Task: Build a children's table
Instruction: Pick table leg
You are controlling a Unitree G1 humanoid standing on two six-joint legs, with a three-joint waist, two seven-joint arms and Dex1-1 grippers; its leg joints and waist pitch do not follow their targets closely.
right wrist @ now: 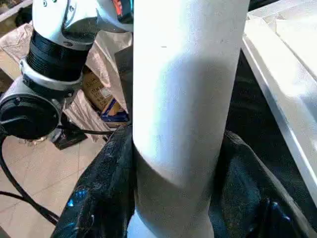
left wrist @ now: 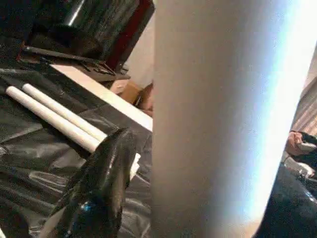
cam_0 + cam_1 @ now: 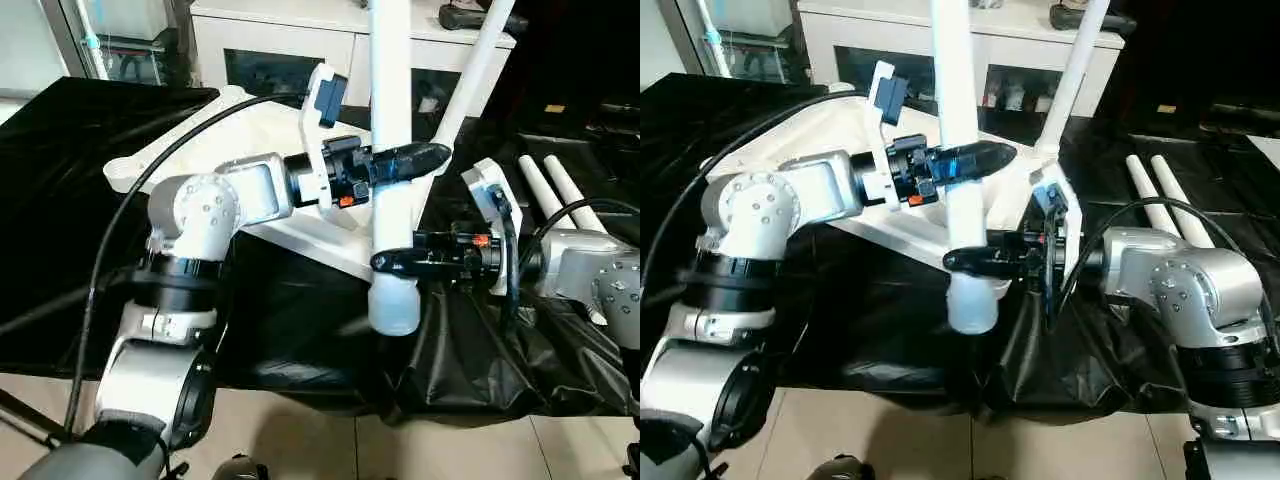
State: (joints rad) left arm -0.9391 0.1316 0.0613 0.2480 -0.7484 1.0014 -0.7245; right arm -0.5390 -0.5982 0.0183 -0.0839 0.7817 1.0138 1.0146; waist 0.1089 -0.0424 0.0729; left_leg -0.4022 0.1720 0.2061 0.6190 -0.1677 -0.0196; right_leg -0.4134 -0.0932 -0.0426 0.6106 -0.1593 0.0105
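The white tabletop lies underside up on a black sheet. A white leg is held upright in the air by its near corner, not in the corner socket. My right gripper is shut on this leg low down, both fingers pressed against it in the right wrist view. Higher up, my left gripper straddles the same leg, open, with one finger apart from the tube. A second leg stands tilted at a far corner. Two more legs lie side by side on the sheet to the right.
The black sheet covers the work surface and hangs over its front edge above the tiled floor. A white cabinet with glass doors stands behind. A black cable runs along my left arm. A person's hand shows at the side.
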